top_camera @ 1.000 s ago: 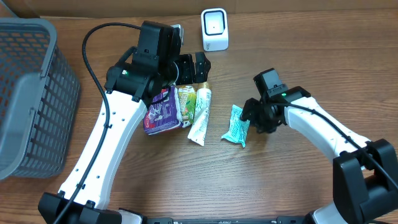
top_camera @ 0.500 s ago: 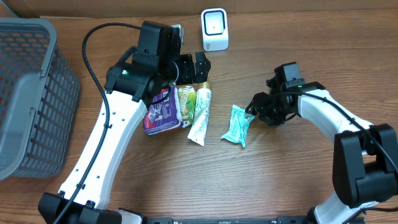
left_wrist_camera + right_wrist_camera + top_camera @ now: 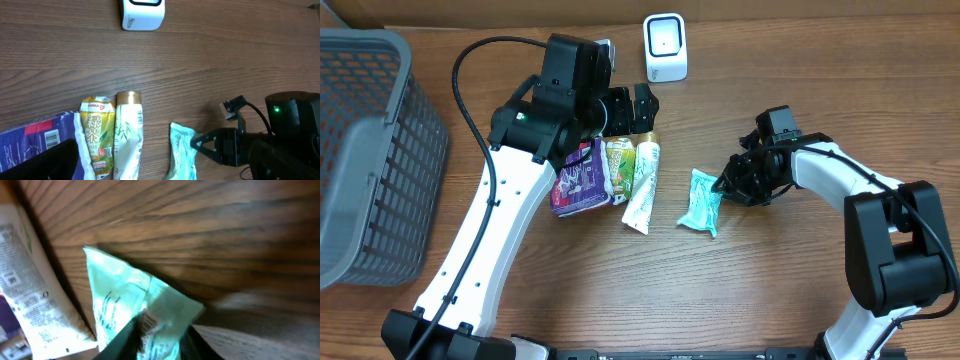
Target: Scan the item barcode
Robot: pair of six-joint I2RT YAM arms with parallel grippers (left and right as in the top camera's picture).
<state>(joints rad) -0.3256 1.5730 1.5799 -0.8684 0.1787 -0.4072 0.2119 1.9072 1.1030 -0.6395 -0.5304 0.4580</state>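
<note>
A grey mesh basket (image 3: 360, 150) stands at the left edge of the wooden worktop (image 3: 770, 300). To its right the left arm (image 3: 500, 230) reaches from the near edge toward the far side. The left gripper (image 3: 628, 106) hangs over the far ends of three items that lie side by side. Its jaws are spread wide and hold nothing (the left wrist view shows two dark fingers, one in each lower corner).

The three items, from left to right, are:
- a purple packet (image 3: 578, 180) with a barcode label
- a green tea sachet (image 3: 617, 170)
- a white tube (image 3: 642, 180) with a gold cap at its far end

Each one touches or nearly touches its neighbour. Beyond them, near the far edge, a white scanner (image 3: 665, 47) stands upright, well apart from the items.

To the right of the tube, with bare wood between, a mint-green packet (image 3: 702, 200) lies on the worktop, slightly tilted. The right gripper (image 3: 728, 183) comes in low from the right and meets the packet's far right end. Its jaws stand narrow, one on each side of the crinkled edge. In the right wrist view the packet fills the gap between them, so they pinch it. The rest of the packet rests on the wood. The right arm (image 3: 840, 185) bends back toward the near right corner.
</note>
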